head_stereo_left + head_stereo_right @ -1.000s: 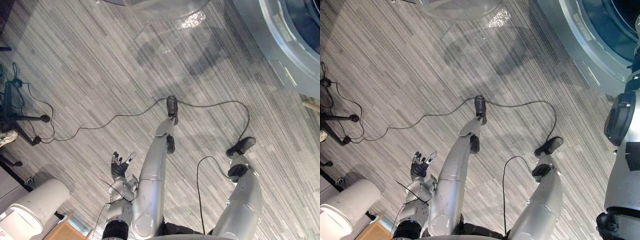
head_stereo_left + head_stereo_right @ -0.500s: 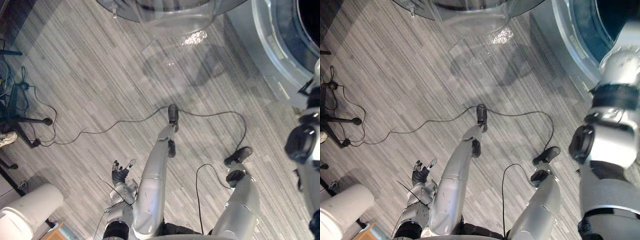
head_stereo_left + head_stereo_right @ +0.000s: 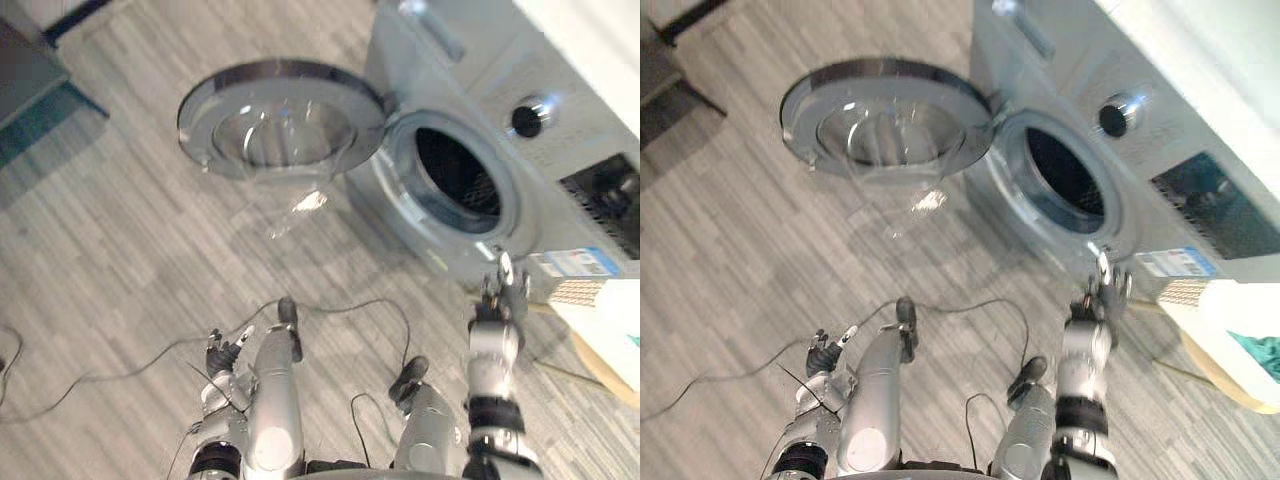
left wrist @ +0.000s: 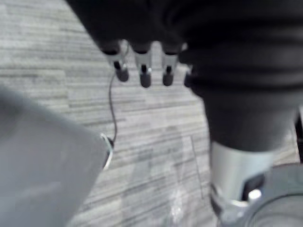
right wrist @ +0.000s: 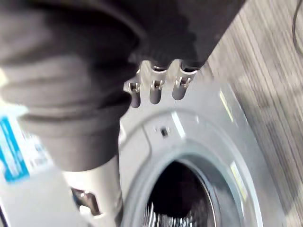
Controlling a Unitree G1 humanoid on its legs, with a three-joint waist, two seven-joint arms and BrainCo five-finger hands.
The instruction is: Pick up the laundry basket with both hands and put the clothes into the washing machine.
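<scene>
The washing machine (image 3: pixel 420 60) stands on the grey striped floor (image 3: pixel 120 230) with its round glass door (image 3: pixel 280 120) swung wide open to the robot's left, leaving the dark drum opening (image 3: pixel 455 185) uncovered. A round knob (image 3: pixel 528 115) sits on the panel above and to the right of the opening. The right hand (image 3: pixel 503 292) is raised in front of the lower right of the machine's front, just below the rim of the opening. Its fingers (image 5: pixel 156 87) are straight and relaxed and hold nothing, and the right wrist view shows the drum opening past them. The left hand (image 3: pixel 222 350) hangs low by the robot's left side over the floor, well apart from the machine. Its fingers (image 4: pixel 142 71) are also loosely extended and empty. What looks to be the white laundry basket (image 3: pixel 1215 320) stands to the robot's far right, beside the machine, resting on a tan round-edged surface (image 3: pixel 1225 385). A teal cloth (image 3: pixel 1258 352) shows inside the basket. Neither hand touches the basket; the right hand is near its closest corner but clear of it.
</scene>
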